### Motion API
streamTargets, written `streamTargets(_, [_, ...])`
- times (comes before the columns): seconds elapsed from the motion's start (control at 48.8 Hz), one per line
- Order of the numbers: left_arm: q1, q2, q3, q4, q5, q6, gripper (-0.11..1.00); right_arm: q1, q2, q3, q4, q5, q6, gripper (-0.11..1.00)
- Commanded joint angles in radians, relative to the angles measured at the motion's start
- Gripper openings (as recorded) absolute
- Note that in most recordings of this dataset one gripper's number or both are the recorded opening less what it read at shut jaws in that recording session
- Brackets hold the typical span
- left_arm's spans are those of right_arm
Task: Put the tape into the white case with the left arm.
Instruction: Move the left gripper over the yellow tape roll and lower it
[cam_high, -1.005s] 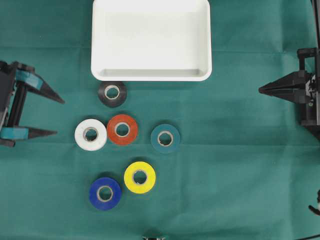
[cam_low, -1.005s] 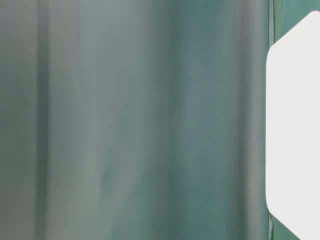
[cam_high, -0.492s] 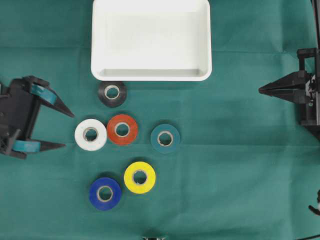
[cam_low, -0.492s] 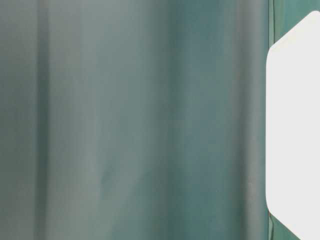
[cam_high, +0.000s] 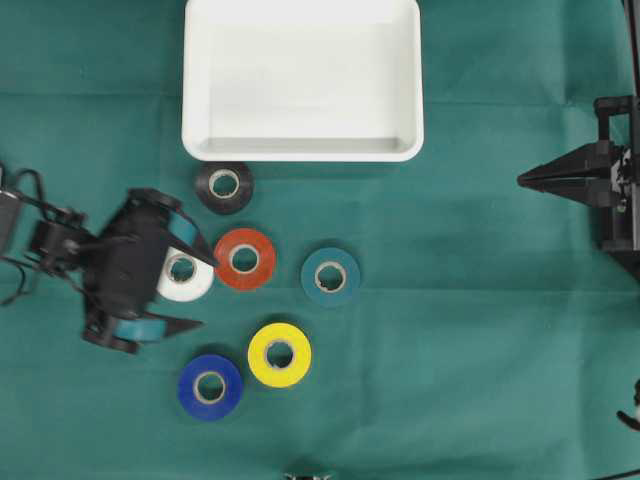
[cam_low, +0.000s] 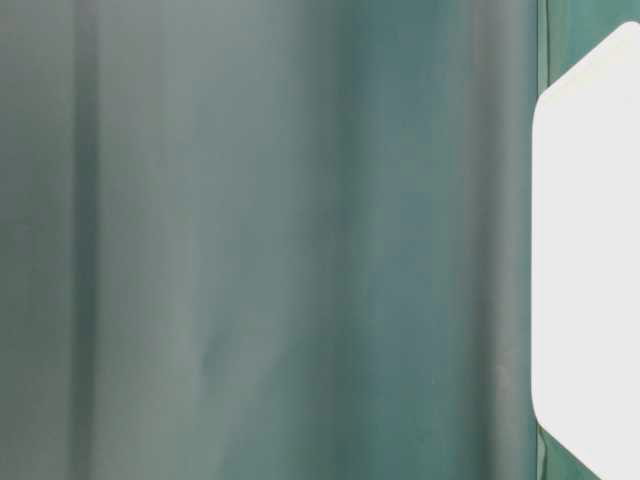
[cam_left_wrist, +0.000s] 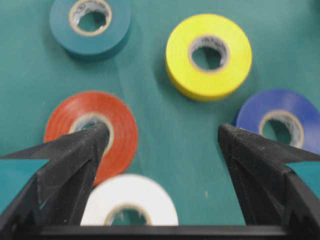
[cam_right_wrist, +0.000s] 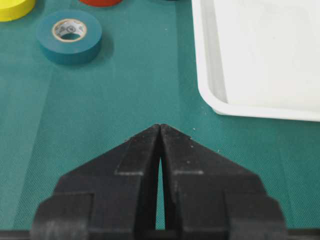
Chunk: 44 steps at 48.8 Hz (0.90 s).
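With fingers spread wide, left hand (cam_high: 195, 293) poised over the white tape roll (cam_high: 185, 281), holding nothing; upper finger (cam_high: 186, 236) lying across that roll's top edge, lower finger (cam_high: 160, 327) just below it. Seen from the left wrist camera: same hand (cam_left_wrist: 164, 137) open, white roll (cam_left_wrist: 131, 202) low between the fingers, left fingertip (cam_left_wrist: 85, 145) overlapping the orange roll (cam_left_wrist: 95, 131), right fingertip (cam_left_wrist: 245, 145) in front of the blue roll (cam_left_wrist: 282, 120). Whether either finger touches tape, cannot tell.

Around the hand on the green desk cloth (cam_high: 480, 350): orange roll (cam_high: 244, 259) touching the white one on its right; black roll (cam_high: 224, 186) above, just beside the case's near rim; teal roll (cam_high: 331, 276) further right, apart from the rest; yellow roll (cam_high: 279, 354) and blue roll (cam_high: 210, 386) below, edges not quite touching. All six lying flat, cores up.

White case (cam_high: 205, 145) at the top centre of the desk, upright, open side up, no tape inside. No roll over its rim.

Right hand (cam_high: 523, 180) at the far right edge, fingers pressed together, gripping nothing, pointing toward the middle, well apart from the rolls. Right wrist view: closed tips (cam_right_wrist: 160, 127) above bare cloth, case corner (cam_right_wrist: 210, 95) to the upper right, teal roll (cam_right_wrist: 69, 36) upper left.

Table-level view blurred: green cloth and a white shape at the right edge only.
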<state>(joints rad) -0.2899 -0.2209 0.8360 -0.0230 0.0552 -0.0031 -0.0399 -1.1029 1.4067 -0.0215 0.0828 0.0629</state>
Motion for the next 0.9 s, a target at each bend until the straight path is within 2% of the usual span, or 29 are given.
streamTargets(0.0, [-0.014, 0.052, -0.074, -0.003, -0.008, 0.0, 0.99, -0.002, 0.005, -0.011, -0.002, -0.005, 0.002, -0.1])
streamTargets(0.41, [-0.048, 0.284, -0.29, -0.005, 0.011, -0.003, 0.99, -0.002, 0.005, 0.0, 0.0, 0.003, 0.003, -0.1])
streamTargets(0.882, [-0.043, 0.377, -0.336, -0.003, 0.086, 0.002, 0.99, -0.002, 0.003, 0.015, 0.0, -0.002, 0.005, -0.1])
